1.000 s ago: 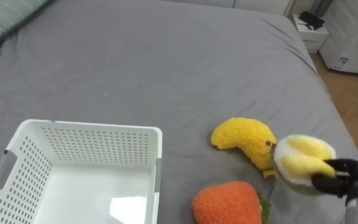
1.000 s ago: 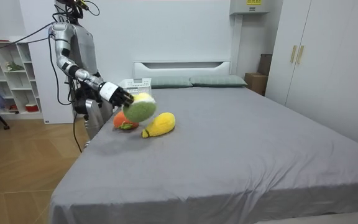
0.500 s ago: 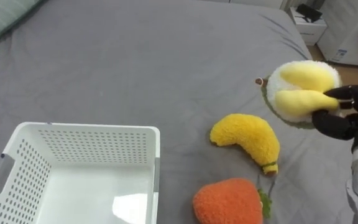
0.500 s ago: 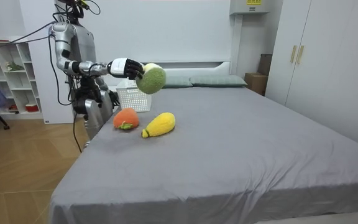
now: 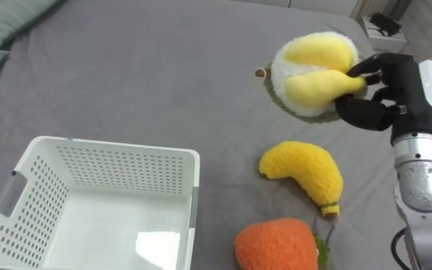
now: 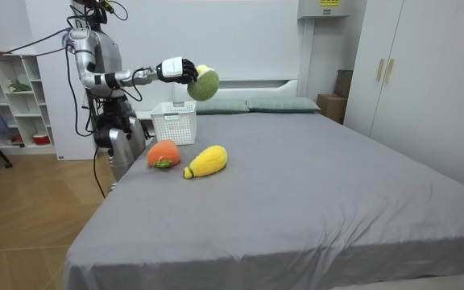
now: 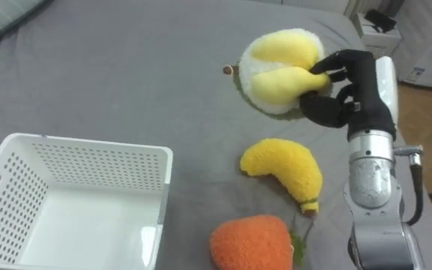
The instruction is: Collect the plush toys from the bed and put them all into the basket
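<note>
**Mia:** Where is the robot?

**Ben:** It stands at the side of the grey bed (image 5: 141,67), close to the end with the pillows (image 5: 6,19). In the room view it is at the bed's left side.

**Mia:** What is its right hand (image 5: 381,101) doing?

**Ben:** The arm reaches out over the bed. The black fingers are curled round a round plush fruit toy (image 5: 313,64) and grip it tight. The toy is up in the air and does not touch the bed.

**Mia:** What does the toy look like?

**Ben:** It has two fat yellow lumps on a white fluffy face. The rim and the back are green.

**Mia:** Is it over the basket?

**Ben:** No. The white basket (image 5: 118,176) sits at the near edge of the bed, on the robot's left. It has lots of little holes in its walls. I see nothing inside it. The toy hangs farther out over the bed and off to the right of the basket.

**Mia:** Are more toys on the bed?

**Ben:** Yes, two. A yellow plush banana (image 5: 304,171) lies on the sheet to the right of the basket, nearer to the robot than the held toy. An orange plush fruit (image 5: 276,244) with green leaves lies just beside the banana, right at the near edge.
</note>
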Available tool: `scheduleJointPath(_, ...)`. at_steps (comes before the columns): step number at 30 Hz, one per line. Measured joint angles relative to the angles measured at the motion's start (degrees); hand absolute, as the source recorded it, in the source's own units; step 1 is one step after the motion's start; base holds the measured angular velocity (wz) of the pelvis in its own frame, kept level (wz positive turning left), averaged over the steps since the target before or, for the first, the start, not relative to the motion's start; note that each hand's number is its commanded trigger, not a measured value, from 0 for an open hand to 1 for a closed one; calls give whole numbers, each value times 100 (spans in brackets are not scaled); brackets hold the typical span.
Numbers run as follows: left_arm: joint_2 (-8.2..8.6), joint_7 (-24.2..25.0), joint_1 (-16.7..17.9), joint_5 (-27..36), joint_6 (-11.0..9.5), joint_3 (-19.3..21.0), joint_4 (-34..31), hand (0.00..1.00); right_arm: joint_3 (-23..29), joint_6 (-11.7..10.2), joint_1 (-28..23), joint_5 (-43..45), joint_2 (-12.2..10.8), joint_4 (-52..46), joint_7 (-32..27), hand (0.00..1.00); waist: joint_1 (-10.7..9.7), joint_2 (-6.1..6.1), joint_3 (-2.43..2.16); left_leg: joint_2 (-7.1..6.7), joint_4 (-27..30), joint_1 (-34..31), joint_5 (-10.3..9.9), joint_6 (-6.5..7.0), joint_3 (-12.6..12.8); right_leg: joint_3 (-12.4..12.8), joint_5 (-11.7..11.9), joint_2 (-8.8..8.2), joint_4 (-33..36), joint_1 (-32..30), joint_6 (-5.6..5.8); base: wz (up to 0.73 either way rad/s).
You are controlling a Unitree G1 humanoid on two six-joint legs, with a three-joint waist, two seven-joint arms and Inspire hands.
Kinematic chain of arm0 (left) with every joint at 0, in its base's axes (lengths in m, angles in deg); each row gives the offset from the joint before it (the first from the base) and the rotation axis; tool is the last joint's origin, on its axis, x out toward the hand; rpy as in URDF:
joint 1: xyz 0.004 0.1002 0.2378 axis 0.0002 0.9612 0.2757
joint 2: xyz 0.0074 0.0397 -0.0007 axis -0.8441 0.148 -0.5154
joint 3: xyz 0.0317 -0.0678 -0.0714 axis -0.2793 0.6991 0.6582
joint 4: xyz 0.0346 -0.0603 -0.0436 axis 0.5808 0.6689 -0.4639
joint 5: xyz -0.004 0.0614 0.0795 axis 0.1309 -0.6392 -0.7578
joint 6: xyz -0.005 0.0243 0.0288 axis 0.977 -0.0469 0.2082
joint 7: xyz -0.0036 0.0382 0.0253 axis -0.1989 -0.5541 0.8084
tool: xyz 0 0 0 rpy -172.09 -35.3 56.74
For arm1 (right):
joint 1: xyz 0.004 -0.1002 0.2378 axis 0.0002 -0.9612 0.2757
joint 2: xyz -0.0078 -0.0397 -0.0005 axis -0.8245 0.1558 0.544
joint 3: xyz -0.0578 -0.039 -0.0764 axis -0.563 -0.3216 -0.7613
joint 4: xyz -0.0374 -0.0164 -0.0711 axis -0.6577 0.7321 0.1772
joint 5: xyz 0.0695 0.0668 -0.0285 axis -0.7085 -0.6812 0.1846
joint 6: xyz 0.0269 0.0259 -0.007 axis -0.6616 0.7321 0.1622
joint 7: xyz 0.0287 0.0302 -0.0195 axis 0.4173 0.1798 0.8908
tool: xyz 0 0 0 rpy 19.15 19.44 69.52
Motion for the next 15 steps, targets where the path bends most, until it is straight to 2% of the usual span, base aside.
scheduleJointPath(2,0,18,-26,-36,3,2,62,0,-164,19,133,81,-1,0,148,100,100,-24,18,-1,4,-31,0,0,-5,-10,0,0,-3,-22,0,5)
scheduleJointPath(4,6,52,-19,-132,8,2,103,0,-281,69,256,301,-12,-78,313,100,133,-41,18,-7,10,-101,-1,0,-58,-74,0,-2,-8,-36,0,13)
scheduleJointPath(6,7,70,-27,-146,11,3,129,0,-372,96,360,355,-17,-294,417,100,266,-48,15,-24,41,-143,1,2,-156,-181,0,-19,-18,-36,0,18)
scheduleJointPath(11,8,71,-90,-147,107,-16,121,0,-769,111,643,363,-78,-451,507,100,332,-63,4,-68,132,-242,6,11,-336,-369,1,-60,-107,-1,1,21)
scheduleJointPath(15,-13,68,-160,-144,201,-167,23,0,-1181,248,833,400,-103,-451,660,100,454,-52,6,-75,134,-294,8,14,-385,-413,1,-65,-102,-4,1,6)
